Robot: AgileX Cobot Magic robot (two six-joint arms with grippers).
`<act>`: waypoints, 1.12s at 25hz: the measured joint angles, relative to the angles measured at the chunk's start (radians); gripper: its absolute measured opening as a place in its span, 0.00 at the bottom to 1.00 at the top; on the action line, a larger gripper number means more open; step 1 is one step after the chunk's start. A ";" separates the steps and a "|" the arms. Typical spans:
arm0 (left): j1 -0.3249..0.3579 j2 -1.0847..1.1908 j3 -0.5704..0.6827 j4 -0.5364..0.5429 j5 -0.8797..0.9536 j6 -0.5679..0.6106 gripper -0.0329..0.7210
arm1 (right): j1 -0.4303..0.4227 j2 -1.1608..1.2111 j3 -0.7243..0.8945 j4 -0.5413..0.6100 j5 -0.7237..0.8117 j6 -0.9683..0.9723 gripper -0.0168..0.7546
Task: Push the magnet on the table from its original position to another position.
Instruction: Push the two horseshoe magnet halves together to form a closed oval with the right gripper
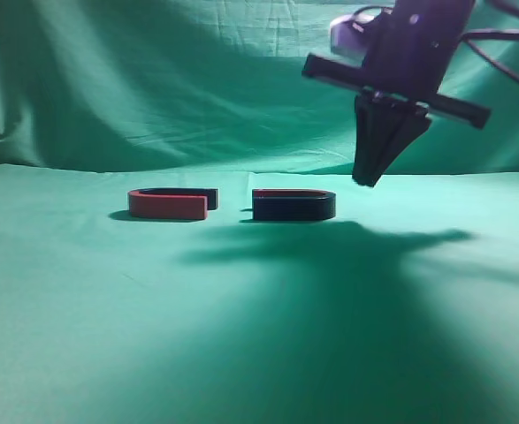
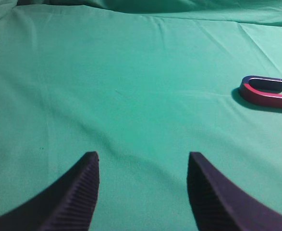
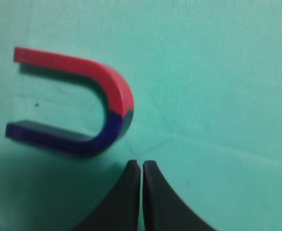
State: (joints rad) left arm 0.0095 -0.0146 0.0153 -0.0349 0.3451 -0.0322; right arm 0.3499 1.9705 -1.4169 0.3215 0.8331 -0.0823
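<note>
The magnet (image 1: pixel 293 206) lies flat on the green table (image 1: pixel 241 344) near the middle, its dark navy arm facing the camera and its open end pointing left. My right gripper (image 1: pixel 365 179) is shut and empty. It hangs just right of the magnet's bend, a little above the cloth. In the right wrist view the magnet (image 3: pixel 83 108) shows its red arm on top and navy arm below, and the shut fingertips (image 3: pixel 141 164) sit close beside its bend without touching. My left gripper (image 2: pixel 143 159) is open and empty over bare cloth, and it is out of the exterior view.
A second U-shaped magnet with a red front arm (image 1: pixel 171 204) lies left of the task magnet, a small gap between them. It also shows in the left wrist view (image 2: pixel 268 92) at the far right. A green cloth backdrop (image 1: pixel 153 79) rises behind the table.
</note>
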 joint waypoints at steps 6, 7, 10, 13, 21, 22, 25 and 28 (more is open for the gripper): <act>0.000 0.000 0.000 0.000 0.000 0.000 0.57 | 0.001 0.098 -0.080 0.000 0.012 0.000 0.02; 0.000 0.000 0.000 0.000 0.000 0.000 0.57 | 0.004 0.108 -0.085 0.000 0.012 0.000 0.02; 0.000 0.000 0.000 0.000 0.000 0.000 0.57 | 0.015 0.124 -0.087 0.000 0.012 0.000 0.02; 0.000 0.000 0.000 0.000 0.000 0.000 0.57 | 0.034 0.128 -0.087 0.000 -0.001 0.000 0.02; 0.000 0.000 0.000 0.000 0.000 0.000 0.57 | 0.077 0.129 -0.087 0.002 -0.057 0.000 0.02; 0.000 0.000 0.000 0.000 0.000 0.000 0.57 | 0.082 0.129 -0.087 0.002 -0.064 0.000 0.02; 0.000 0.000 0.000 0.000 0.000 0.000 0.57 | 0.090 0.129 -0.087 0.004 -0.078 0.000 0.02; 0.000 0.000 0.000 0.000 0.000 0.000 0.57 | 0.092 0.129 -0.089 0.005 -0.073 0.000 0.02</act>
State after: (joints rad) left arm 0.0095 -0.0146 0.0153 -0.0349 0.3451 -0.0322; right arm 0.4419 2.0990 -1.5063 0.3265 0.7599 -0.0823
